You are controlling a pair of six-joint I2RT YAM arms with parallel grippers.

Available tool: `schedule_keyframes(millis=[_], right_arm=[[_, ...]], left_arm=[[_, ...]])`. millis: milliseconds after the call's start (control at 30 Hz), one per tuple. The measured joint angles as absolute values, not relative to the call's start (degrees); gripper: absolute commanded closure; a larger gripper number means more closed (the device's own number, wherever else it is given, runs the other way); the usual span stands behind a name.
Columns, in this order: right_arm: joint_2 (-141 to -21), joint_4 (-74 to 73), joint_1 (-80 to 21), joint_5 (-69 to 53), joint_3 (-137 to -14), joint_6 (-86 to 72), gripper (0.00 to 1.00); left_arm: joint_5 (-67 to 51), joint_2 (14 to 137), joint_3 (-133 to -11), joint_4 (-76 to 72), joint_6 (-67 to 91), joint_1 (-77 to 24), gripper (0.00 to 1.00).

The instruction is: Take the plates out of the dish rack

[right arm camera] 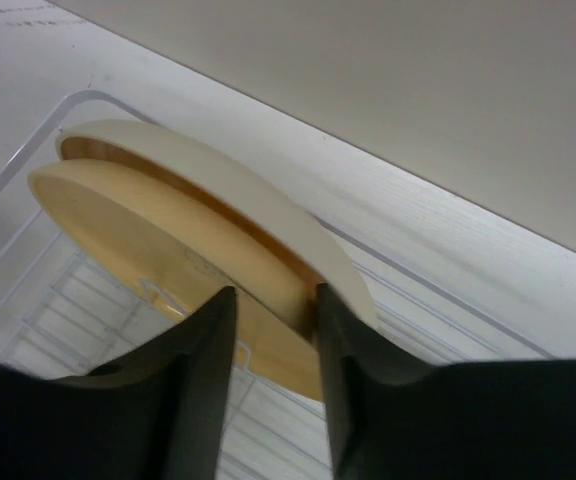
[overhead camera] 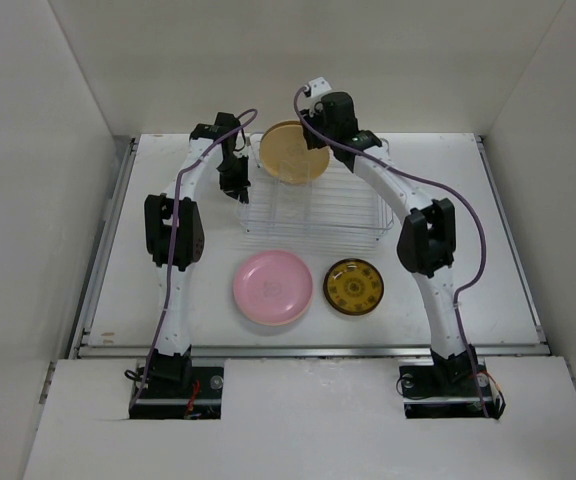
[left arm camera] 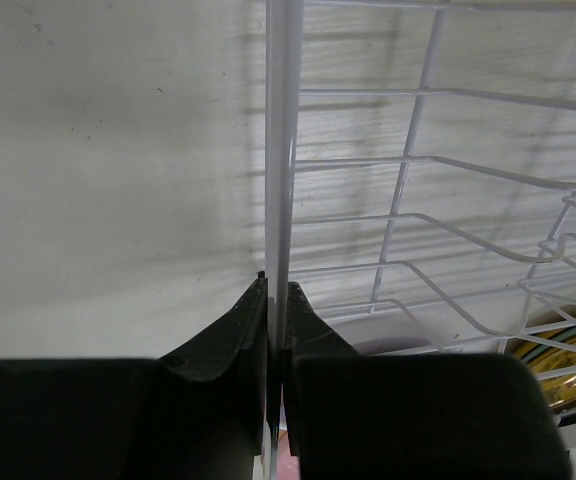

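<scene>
— Our right gripper [right arm camera: 276, 300] is still part open over the upper rim of the pale yellow plate [right arm camera: 138, 230], one finger on each side.
— And the cream plate [right arm camera: 258, 208]?
— Close behind it, at the far end of the dish rack [left arm camera: 280, 150]. Both lean on edge, so we judge the way out is upward, along the plate's own plane.
— Our left gripper [left arm camera: 276, 290]?
— Pinched together on the rack's left rim wire, we think to steady it on the desk [overhead camera: 448, 290]
</scene>
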State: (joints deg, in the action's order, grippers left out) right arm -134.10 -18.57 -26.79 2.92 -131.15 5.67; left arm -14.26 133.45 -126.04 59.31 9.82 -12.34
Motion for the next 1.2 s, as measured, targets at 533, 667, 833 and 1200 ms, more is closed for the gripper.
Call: schedule_keyframes(millis=[533,667,833,1200], right_arm=[[-136.2,-19.0,-25.6,5.1,-127.4,7.7,1.0],[-134.7,-18.8,-25.8,6.2,-125.6,7.6,1.0],[-127.2,-16.7,-25.5,8.3,-118.2,6.6,1.0],[-110.9,-18.5,-26.7,7.0,-113.4,1.1,1.0]], left_arm=[[-14.3,133.4,-126.1,59.4,9.7,-12.3,1.0],[-14.3,133.4,-126.1,59.4,9.9,-12.3,1.0],[-14.4,133.5,-126.1,59.4,10.2,-12.3,1.0],[-14.7,133.6,-126.2,59.4,10.4,-12.2,1.0]])
